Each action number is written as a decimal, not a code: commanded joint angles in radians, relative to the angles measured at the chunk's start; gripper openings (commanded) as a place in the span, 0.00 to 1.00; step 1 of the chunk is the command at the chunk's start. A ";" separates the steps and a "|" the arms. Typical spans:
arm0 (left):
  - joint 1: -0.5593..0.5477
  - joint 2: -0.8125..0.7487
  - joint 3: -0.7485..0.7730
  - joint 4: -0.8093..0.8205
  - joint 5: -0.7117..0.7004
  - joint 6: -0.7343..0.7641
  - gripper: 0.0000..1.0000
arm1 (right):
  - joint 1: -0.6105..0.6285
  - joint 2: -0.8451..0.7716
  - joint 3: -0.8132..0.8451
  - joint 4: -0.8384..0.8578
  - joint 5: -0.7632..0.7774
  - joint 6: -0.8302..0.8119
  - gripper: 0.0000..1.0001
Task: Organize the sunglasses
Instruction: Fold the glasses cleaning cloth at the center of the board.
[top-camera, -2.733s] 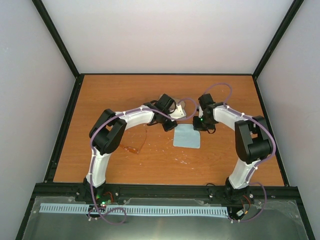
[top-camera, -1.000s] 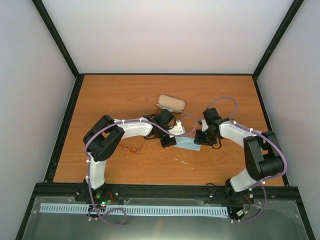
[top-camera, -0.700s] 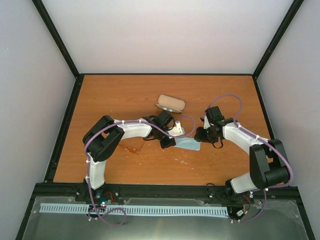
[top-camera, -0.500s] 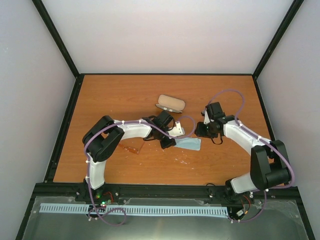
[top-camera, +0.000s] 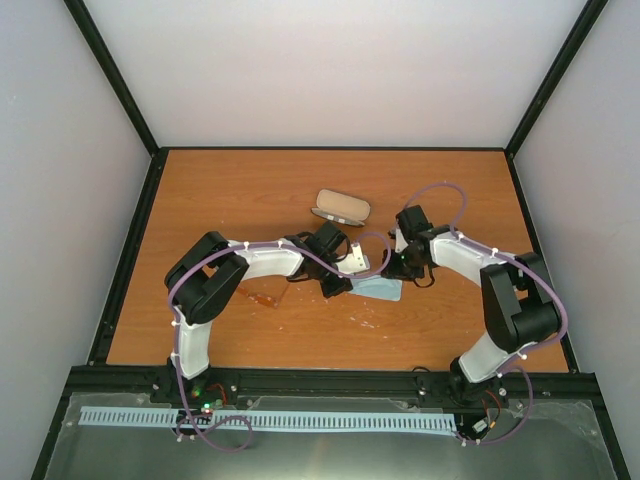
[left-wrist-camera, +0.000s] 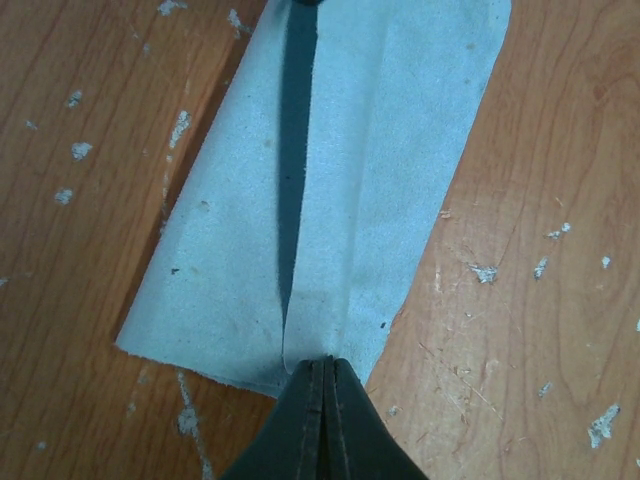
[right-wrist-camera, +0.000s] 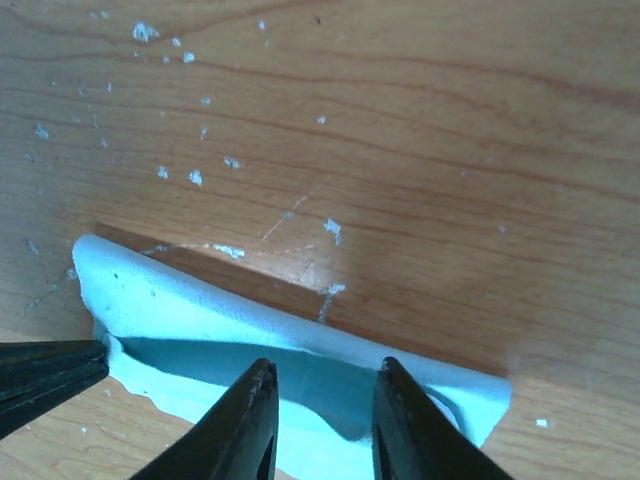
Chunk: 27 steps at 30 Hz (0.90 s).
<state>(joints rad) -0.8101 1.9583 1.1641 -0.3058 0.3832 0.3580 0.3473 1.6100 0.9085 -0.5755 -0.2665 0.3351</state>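
The sunglasses (top-camera: 263, 297) lie on the table at the left, partly hidden under my left arm; neither gripper touches them. My left gripper (top-camera: 345, 279) is shut on the left end of the light-blue cloth (top-camera: 379, 288). In the left wrist view the closed fingertips (left-wrist-camera: 325, 366) pinch the cloth (left-wrist-camera: 370, 150), which is folded lengthwise. My right gripper (top-camera: 396, 268) is open over the cloth's right end. In the right wrist view its fingers (right-wrist-camera: 262, 385) stand apart just above the raised cloth fold (right-wrist-camera: 200, 300), holding nothing.
The oblong striped case (top-camera: 341, 206) lies on the table behind the grippers. My left gripper's tip (right-wrist-camera: 50, 372) shows at the left edge of the right wrist view. The tabletop (top-camera: 230, 190) is worn wood with pale scuffs, bounded by black rails.
Both grippers moved from the cloth's far edge toward its near edge. The cloth went from a flat square to a folded strip. The right gripper drew back to the right, then returned to the cloth's right end.
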 joint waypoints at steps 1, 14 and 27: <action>-0.015 -0.012 -0.018 -0.003 -0.031 0.016 0.03 | 0.011 0.008 0.015 -0.024 -0.030 -0.016 0.25; -0.015 -0.006 -0.016 0.002 -0.034 0.016 0.03 | 0.015 -0.028 -0.047 -0.091 -0.083 -0.057 0.20; -0.015 -0.007 -0.024 0.011 -0.058 0.011 0.28 | 0.014 -0.096 -0.077 -0.175 -0.074 -0.086 0.26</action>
<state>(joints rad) -0.8146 1.9583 1.1603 -0.2825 0.3660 0.3645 0.3550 1.5604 0.8341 -0.7147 -0.3340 0.2630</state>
